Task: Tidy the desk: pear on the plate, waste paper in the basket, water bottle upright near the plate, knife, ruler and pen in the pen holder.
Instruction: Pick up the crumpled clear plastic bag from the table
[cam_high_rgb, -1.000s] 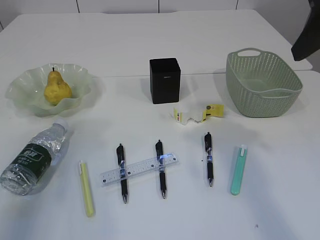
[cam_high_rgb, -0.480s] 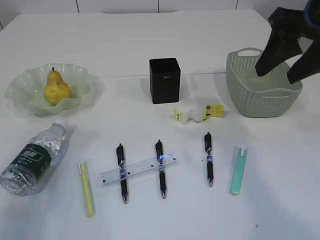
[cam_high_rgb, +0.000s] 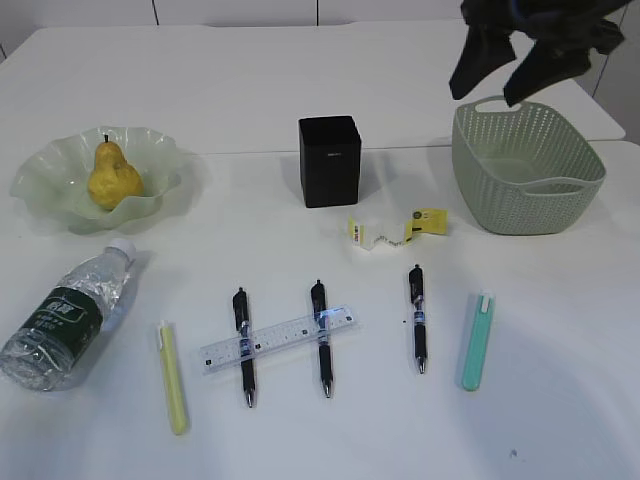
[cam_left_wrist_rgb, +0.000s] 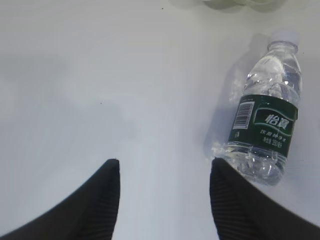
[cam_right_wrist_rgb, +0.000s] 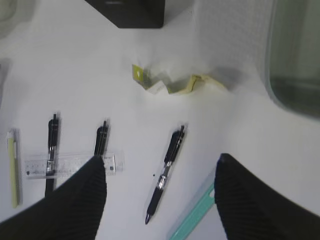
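Observation:
The yellow pear (cam_high_rgb: 112, 177) lies in the pale green wavy plate (cam_high_rgb: 45, 190) at the left. The water bottle (cam_high_rgb: 72, 314) lies on its side below the plate; it shows in the left wrist view (cam_left_wrist_rgb: 267, 115), just right of my open, empty left gripper (cam_left_wrist_rgb: 165, 167). The waste paper (cam_high_rgb: 395, 229) lies between the black pen holder (cam_high_rgb: 329, 160) and the sage green basket (cam_high_rgb: 525, 165). Three black pens (cam_high_rgb: 417, 317) lie at the front, two under the clear ruler (cam_high_rgb: 277, 340). My right gripper (cam_high_rgb: 497, 70) hangs open and empty high above the basket's left rim; its view shows the paper (cam_right_wrist_rgb: 172, 82) and a pen (cam_right_wrist_rgb: 166, 170).
A yellow-green knife (cam_high_rgb: 174, 377) lies left of the ruler and a teal knife (cam_high_rgb: 477, 340) lies right of the pens. The table's back edge and a seam run behind the pen holder.
My right arm has come in from the right edge and moved left over the basket. The waste paper looks the same as before. Nothing else has moved.

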